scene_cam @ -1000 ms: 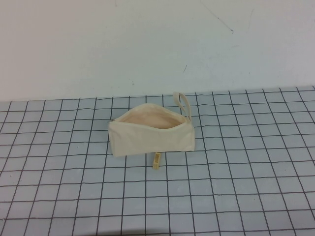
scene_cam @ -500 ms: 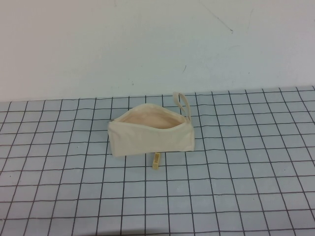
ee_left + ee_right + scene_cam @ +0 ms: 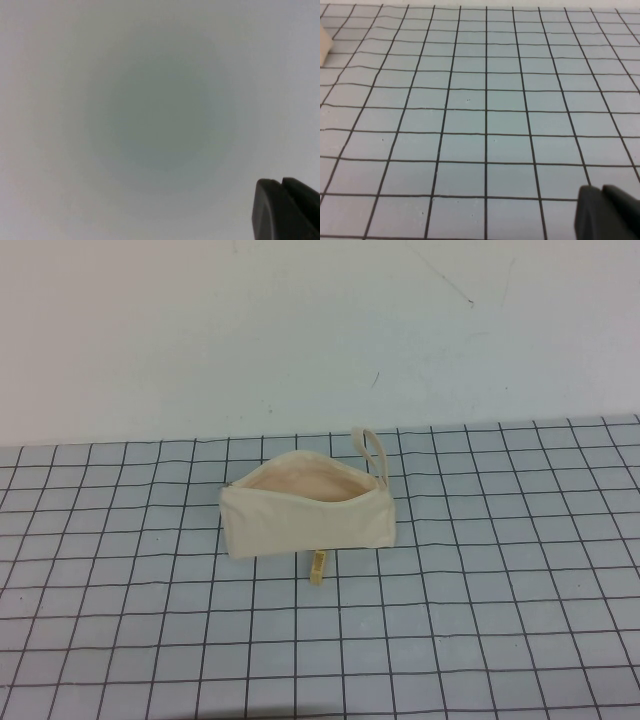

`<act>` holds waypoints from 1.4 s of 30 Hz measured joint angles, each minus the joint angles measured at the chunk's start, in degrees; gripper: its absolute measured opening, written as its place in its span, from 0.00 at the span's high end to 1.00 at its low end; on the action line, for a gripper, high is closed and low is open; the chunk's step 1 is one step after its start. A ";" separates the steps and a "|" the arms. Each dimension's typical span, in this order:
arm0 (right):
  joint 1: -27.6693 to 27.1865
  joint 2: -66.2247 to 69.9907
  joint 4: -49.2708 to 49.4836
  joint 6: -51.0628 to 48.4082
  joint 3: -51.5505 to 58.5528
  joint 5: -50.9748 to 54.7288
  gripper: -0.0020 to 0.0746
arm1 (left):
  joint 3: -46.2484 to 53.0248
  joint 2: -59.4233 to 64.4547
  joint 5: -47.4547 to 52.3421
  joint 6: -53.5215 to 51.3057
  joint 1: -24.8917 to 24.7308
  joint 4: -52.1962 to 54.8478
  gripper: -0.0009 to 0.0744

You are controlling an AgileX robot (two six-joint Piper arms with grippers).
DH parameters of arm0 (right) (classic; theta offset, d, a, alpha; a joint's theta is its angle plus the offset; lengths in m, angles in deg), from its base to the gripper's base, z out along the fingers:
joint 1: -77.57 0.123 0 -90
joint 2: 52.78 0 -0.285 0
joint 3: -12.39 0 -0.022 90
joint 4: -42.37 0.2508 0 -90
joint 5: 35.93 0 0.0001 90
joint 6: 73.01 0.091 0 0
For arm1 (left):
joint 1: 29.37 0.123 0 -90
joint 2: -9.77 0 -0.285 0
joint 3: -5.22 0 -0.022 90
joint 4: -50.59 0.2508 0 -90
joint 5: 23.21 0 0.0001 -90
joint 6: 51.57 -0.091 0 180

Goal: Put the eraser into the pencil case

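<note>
Fingers of the left gripper and right gripper: closed; eraser touches the open pencil case.

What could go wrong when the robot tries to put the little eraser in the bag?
The eraser is tiny and lies right against the pencil case, so fingers might bump the pouch or miss. The soft pouch could tip or close. Neither the left gripper nor the right gripper is near it yet.

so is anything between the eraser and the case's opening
Only the case's front wall. The eraser lies just in front of the case, whose top gapes open. The left gripper and right gripper show only in their wrist views.
</note>
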 joint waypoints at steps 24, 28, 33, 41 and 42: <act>0.00 0.00 0.00 0.00 0.00 0.00 0.98 | -45.61 35.41 61.01 -21.49 0.00 -25.93 0.99; 0.00 0.00 0.00 0.00 0.00 0.00 0.98 | -47.76 47.96 64.66 -22.02 0.00 -25.72 0.99; 0.00 0.00 0.00 0.00 0.00 0.00 0.98 | -53.40 60.92 73.38 -23.02 -0.11 -25.94 0.99; 0.00 0.00 0.00 0.00 0.00 0.00 0.98 | -60.08 78.03 76.36 -24.83 -7.46 -21.71 0.99; 0.00 0.00 0.00 0.00 0.00 0.00 0.98 | -60.63 79.34 76.36 -23.48 -9.16 -20.22 0.99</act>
